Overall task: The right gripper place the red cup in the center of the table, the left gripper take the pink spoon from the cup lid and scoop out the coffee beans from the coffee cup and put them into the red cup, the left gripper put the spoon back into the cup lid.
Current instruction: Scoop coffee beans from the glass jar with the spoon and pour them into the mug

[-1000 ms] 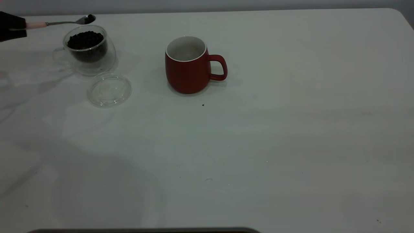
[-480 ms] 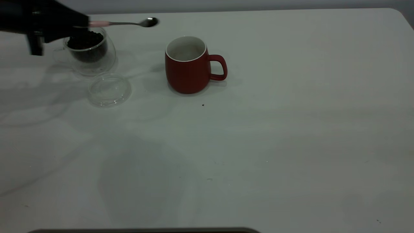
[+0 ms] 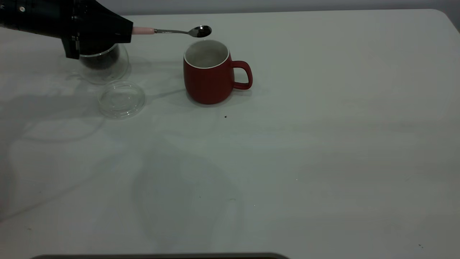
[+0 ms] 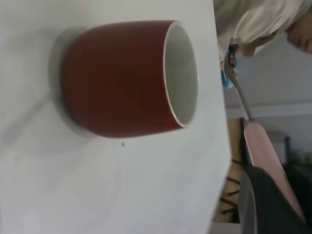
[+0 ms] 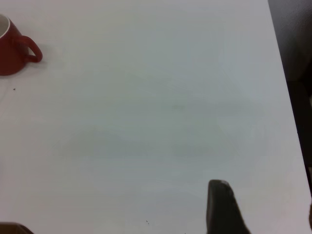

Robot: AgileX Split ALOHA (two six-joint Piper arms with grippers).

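My left gripper is shut on the pink spoon's handle and holds the spoon level above the table. The spoon bowl hovers just over the far rim of the red cup; I cannot tell what it holds. The coffee cup with coffee beans stands half hidden under that gripper. The empty cup lid lies in front of it. The left wrist view shows the red cup, spoon and gripper. My right gripper is open over bare table.
The red cup's handle points right; the cup also shows far off in the right wrist view. A dark speck lies in front of the cup. The table's rounded corner is at the far right.
My left gripper has carried the spoon rightwards from above the coffee cup to over the red cup's rim. The gripper now covers the top of the coffee cup.
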